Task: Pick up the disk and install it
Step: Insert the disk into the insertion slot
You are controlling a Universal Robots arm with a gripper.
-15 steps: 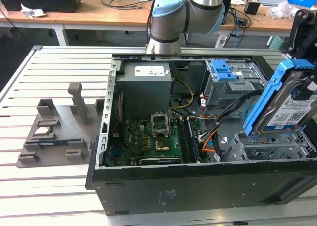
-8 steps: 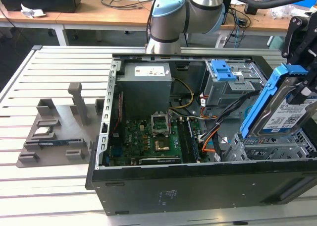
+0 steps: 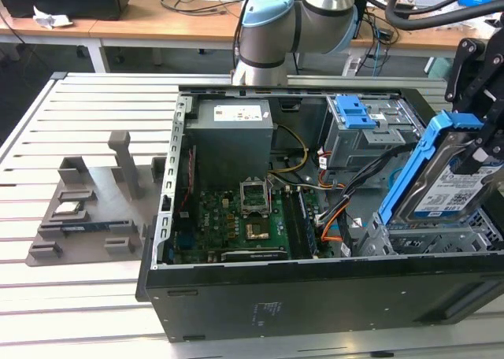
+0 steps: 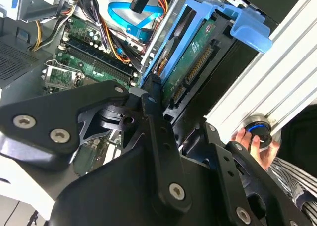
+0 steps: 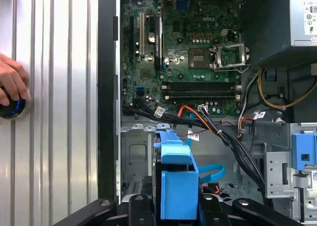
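The disk (image 3: 441, 182) hangs tilted in the air over the open computer case (image 3: 260, 300), at the exterior view's right, its blue plastic frame (image 3: 417, 166) along the raised edge. The gripper (image 3: 480, 148) is closed on it. In the first wrist view the blue frame sits clamped between the two black fingers (image 5: 136, 206).

We judge the disk to be dense and stiff for its size, a metal block that will not bend. It would take a knock badly. In the second wrist view its bare green circuit board (image 4: 190, 62) and connector face outward, so we would keep pressure off that side. The best hold is across the narrow edges through the frame. That plastic may flex and feel a little slick.

Below and beside the disk are the grey metal bays of the case. The drive cage (image 3: 358, 138) with its blue latch is farther back. Orange and black cables (image 3: 335, 217) run between the cage and the main board (image 3: 236, 217), so there is little spare room around the disk.

The case lies on its side on a slatted metal table (image 3: 79, 312). A grey parts holder (image 3: 87, 209) rests on the table at the exterior view's left. A person's hand (image 5: 12, 82) rests on a blue-lit button (image 5: 10, 107) on the table. Wooden desks (image 3: 157, 20) strewn with cables stand behind.
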